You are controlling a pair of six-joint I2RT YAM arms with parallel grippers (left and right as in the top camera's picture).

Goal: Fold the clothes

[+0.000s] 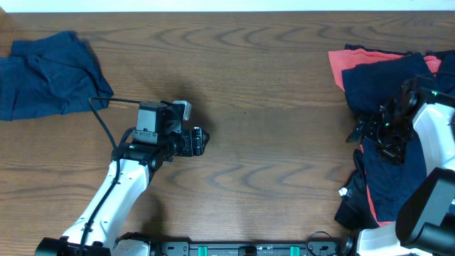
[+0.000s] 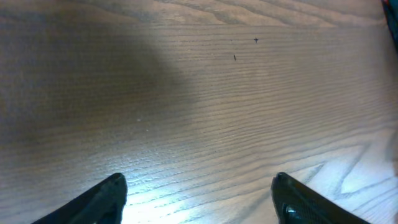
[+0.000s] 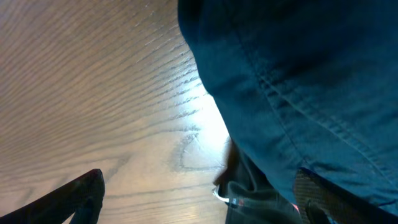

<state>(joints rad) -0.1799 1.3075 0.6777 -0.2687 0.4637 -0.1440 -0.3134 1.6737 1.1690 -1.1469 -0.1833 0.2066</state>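
A pile of clothes lies at the table's right edge: dark navy T-shirts [image 1: 380, 78] on top of coral-red ones [image 1: 355, 58]. My right gripper [image 1: 364, 132] is open at the pile's left edge, low over it. In the right wrist view the navy fabric [image 3: 298, 87] fills the upper right, and a dark fold with a small label [image 3: 249, 196] lies between my open fingers [image 3: 199, 199]. A crumpled navy T-shirt [image 1: 46, 75] lies at the far left. My left gripper [image 1: 201, 140] is open and empty over bare wood [image 2: 199, 199].
The wooden table [image 1: 270, 107] spreads between the two heaps. A black cable [image 1: 106, 124] loops from the left arm near the left navy shirt. Navy cloth [image 1: 362, 199] hangs down toward the front right edge.
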